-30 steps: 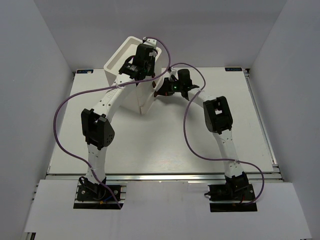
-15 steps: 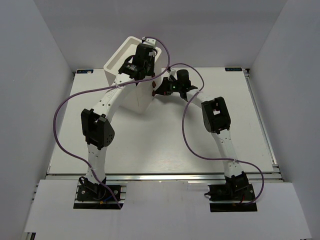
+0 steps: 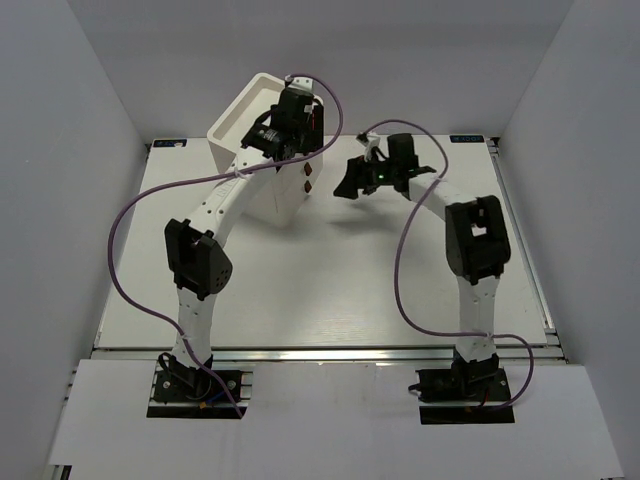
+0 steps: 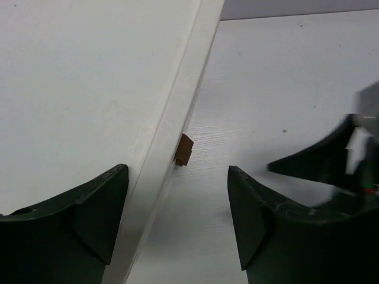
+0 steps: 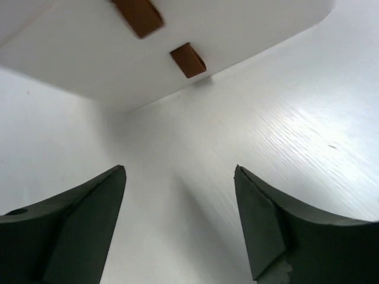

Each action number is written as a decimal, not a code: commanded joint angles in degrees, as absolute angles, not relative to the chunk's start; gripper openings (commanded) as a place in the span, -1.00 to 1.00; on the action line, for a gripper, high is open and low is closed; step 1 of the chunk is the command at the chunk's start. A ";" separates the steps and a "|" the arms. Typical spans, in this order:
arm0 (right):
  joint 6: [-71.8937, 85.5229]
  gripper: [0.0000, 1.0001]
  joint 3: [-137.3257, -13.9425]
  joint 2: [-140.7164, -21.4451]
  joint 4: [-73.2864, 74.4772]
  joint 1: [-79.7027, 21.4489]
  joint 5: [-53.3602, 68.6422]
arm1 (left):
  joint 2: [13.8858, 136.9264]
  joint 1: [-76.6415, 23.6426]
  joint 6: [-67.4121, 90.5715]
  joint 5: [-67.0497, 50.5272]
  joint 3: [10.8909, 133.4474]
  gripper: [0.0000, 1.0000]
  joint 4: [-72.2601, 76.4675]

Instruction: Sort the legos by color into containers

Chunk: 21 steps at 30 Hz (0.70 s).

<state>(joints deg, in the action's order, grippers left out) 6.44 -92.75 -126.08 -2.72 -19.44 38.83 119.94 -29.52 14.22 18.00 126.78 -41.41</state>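
Note:
The containers are drawers in a tall white cabinet at the back left, all pushed in. Two brown knobs show on its front. No legos show in any view. My left gripper is at the cabinet's top right edge, open with the rim still between its fingers. In the left wrist view it looks down past the cabinet wall and one knob. My right gripper hangs open and empty a short way right of the drawer fronts. The right wrist view has it facing the cabinet front and two knobs.
The white table stretches in front of the cabinet. Purple cables loop from both arms. Grey walls close in the back and sides. My right gripper's fingers appear at the right edge of the left wrist view.
A drawer that stood out from the cabinet has been pushed in. The right arm has drawn back to the right, away from the drawer fronts. Both grippers have opened.

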 commanded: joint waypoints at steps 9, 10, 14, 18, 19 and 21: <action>-18.90 0.78 -79.56 -95.04 21.27 -14.06 36.49 | 107.35 -29.36 17.22 24.53 124.56 0.73 -41.95; -18.72 0.79 -78.50 -93.53 21.79 -13.63 36.13 | 105.49 -29.36 18.10 23.04 122.97 0.74 -40.71; -17.76 0.78 -74.80 -85.11 23.46 -12.75 34.54 | 97.05 -30.40 19.51 18.30 113.94 0.78 -36.66; -17.49 0.79 -72.16 -78.59 23.12 -12.66 33.76 | 87.65 -30.41 19.95 6.71 104.09 0.78 -30.00; -16.79 0.79 -71.72 -77.62 22.85 -12.74 33.58 | 83.71 -30.41 20.21 3.98 101.80 0.76 -28.67; -12.93 0.79 -70.93 -74.89 22.33 -12.92 31.31 | 80.09 -30.41 21.26 -4.86 95.32 0.75 -25.68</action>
<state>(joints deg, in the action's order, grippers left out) -15.90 -71.40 -78.91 23.07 -12.88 33.95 85.30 -30.13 19.46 9.23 101.89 -31.94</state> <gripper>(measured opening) 0.893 0.880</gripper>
